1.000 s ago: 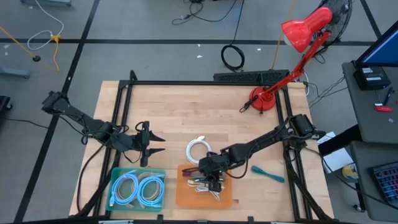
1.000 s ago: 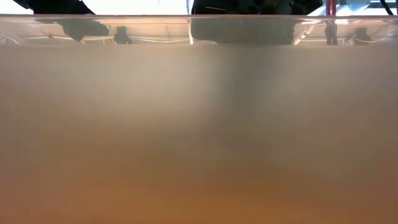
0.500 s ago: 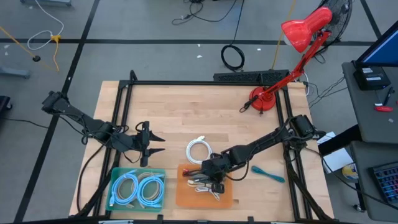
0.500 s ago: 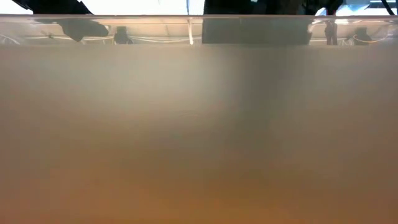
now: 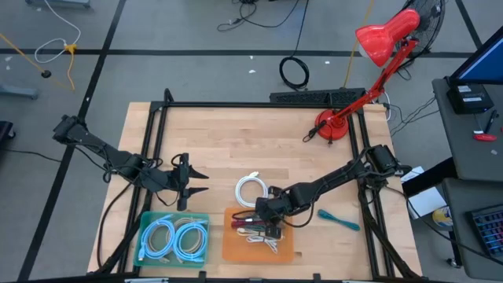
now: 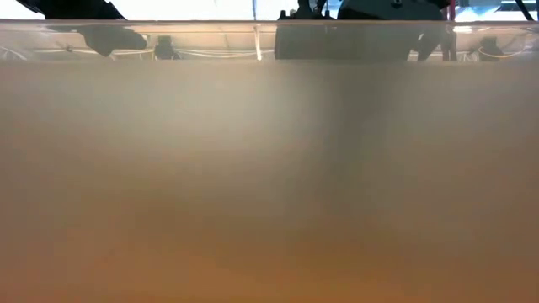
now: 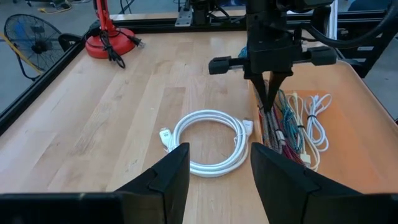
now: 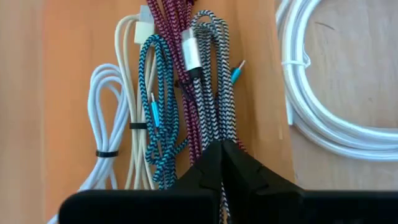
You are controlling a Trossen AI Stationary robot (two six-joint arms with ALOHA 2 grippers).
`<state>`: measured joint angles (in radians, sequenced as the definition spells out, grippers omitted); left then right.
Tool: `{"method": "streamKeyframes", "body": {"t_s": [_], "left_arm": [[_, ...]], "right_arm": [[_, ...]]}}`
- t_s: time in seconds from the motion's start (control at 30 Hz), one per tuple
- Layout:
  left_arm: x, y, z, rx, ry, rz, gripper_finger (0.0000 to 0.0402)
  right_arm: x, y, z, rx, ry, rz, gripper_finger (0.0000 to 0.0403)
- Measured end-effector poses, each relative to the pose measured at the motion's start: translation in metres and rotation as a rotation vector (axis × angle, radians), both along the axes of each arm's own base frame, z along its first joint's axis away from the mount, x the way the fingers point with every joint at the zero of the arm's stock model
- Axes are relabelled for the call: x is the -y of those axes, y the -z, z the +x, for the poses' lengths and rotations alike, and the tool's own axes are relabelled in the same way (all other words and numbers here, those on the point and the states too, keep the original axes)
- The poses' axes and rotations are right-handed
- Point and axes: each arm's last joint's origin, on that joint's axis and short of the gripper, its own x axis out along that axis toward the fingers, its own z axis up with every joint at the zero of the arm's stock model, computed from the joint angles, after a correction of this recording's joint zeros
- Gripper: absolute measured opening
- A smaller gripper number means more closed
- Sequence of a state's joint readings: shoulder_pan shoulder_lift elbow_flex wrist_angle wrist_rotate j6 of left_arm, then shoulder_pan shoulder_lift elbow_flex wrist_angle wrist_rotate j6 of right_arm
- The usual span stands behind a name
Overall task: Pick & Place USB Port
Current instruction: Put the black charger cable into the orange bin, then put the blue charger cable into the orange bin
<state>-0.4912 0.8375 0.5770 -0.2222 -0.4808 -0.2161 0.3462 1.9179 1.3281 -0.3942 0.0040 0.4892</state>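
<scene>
An orange tray (image 5: 287, 250) near the table's front edge holds a bundle of USB cables (image 8: 180, 93): white, cream, teal braided, maroon braided and black-and-white braided. My right gripper (image 5: 261, 228) stands over the bundle, shut, its fingers pointing steeply down (image 7: 268, 107). A coiled white cable (image 5: 251, 189) lies on the wood just beyond the tray. My left gripper (image 5: 200, 182) hovers open left of that coil, holding nothing. The low view shows mostly a blurred surface, with dark arm shapes along the top. My right gripper (image 8: 221, 147) has closed its tips on the black-and-white braided cable (image 8: 214, 127), at the side of the bundle nearest the white coil. The fingers come from above, slanting down, and point roughly along the strands. The cable still lies on the tray with the others.
A teal tray (image 5: 173, 238) with two coiled light-blue cables sits at the front left. A teal tool (image 5: 339, 220) lies right of the orange tray. A red desk lamp (image 5: 336, 126) stands at the back right. The black frame rails (image 5: 157, 141) border the table.
My right gripper has shut over the cable bundle and tipped a little more steeply downward, staying almost in place above the orange tray. The cables have not visibly moved.
</scene>
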Motion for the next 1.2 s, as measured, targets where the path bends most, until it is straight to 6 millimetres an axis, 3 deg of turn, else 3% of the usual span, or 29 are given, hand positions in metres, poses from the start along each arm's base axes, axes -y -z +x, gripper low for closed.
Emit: {"method": "streamKeyframes", "body": {"t_s": [0.3,0.6,0.73,0.9,1.07,1.2], "left_arm": [[0.000,0.000,0.000,0.000,0.000,0.000,0.0172],[0.000,0.001,-0.001,-0.011,-0.001,0.004,0.0172],[0.000,0.002,-0.001,-0.016,-0.002,0.003,0.0172],[0.000,0.002,-0.001,-0.018,-0.003,0.003,0.0172],[0.000,0.002,-0.001,-0.017,-0.006,-0.003,0.0172],[0.000,0.002,-0.001,-0.015,-0.007,-0.005,0.0172]], "right_arm": [[-0.001,-0.002,0.002,0.026,-0.002,0.008,0.0000],[-0.014,-0.042,-0.004,0.214,-0.105,0.032,0.0000],[-0.022,-0.065,-0.023,0.224,-0.095,0.007,0.0000],[-0.029,-0.082,-0.068,0.067,0.050,-0.082,0.0000],[-0.032,-0.092,-0.113,-0.082,0.236,-0.167,0.0000],[-0.033,-0.095,-0.138,-0.180,0.347,-0.214,0.0000]]}}
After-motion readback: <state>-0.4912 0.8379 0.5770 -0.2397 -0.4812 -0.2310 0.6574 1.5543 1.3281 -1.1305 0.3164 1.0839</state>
